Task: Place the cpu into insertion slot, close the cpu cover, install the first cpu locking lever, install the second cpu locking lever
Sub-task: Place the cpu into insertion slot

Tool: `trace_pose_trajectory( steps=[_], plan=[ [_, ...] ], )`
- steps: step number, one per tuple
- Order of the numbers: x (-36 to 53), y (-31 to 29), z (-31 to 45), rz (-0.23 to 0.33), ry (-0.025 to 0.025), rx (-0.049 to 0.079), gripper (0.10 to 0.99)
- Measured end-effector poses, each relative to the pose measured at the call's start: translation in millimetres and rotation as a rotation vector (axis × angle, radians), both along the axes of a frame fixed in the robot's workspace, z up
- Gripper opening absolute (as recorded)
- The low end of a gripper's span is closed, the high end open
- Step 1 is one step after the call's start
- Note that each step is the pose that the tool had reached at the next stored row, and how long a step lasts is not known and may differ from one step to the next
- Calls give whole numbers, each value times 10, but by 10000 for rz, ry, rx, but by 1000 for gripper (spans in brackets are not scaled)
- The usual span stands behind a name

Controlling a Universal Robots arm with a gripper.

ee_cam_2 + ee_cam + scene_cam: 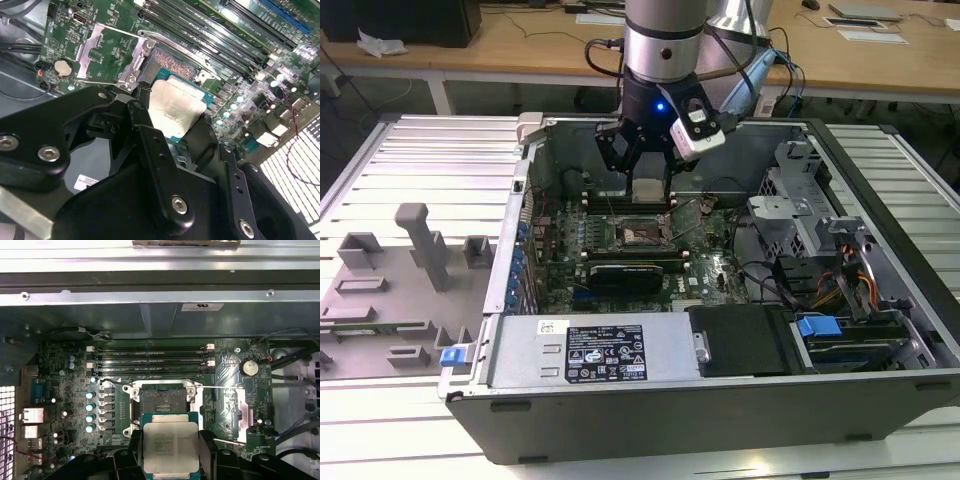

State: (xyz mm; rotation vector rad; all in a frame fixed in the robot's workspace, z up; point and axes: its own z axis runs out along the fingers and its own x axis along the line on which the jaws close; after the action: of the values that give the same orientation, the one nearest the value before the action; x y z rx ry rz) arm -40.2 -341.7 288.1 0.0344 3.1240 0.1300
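Exterior view, left to right: grey fixture blocks (415, 250) sit on the ribbed table (380, 160), then the open PC case (720, 420) lying flat.

The arm (665, 40) comes straight down into the case and its upper part is cut off by the frame edge. The wrist is vertical and the claw (647, 185) points down at the motherboard (560, 250).

The claw is part-closed on the cpu (648, 190), with a black finger (134, 447) on each of two opposite edges. The chip is flat, metal top up.

The cpu sits over the insertion slot (642, 235) and is not seated. In the first wrist view it overlaps one edge of the slot, and most of the contact field is exposed. I can't tell the gap to the board.

The cpu cover (242, 412) is swung open beside the slot, near the coin cell (249, 367).

Furthest on the exterior view's right are the drive cage (790, 200) and cables (840, 280).

The chip's near edge is cut off in the first wrist view, and the linkage hides part of it in the second wrist view.
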Motion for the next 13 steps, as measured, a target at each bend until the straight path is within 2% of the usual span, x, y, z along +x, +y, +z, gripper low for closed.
trace_pose_trajectory(
  steps=[1,5,8,10,13],
  plan=[
    [1,1,-28,3,-5,0,537],
    [0,1,-31,-13,-5,0,537],
    [0,1,-35,-546,-5,-1,537],
    [0,2,-40,-1137,-5,0,537],
    [0,1,-44,-1604,-5,-1,537]
  ],
)
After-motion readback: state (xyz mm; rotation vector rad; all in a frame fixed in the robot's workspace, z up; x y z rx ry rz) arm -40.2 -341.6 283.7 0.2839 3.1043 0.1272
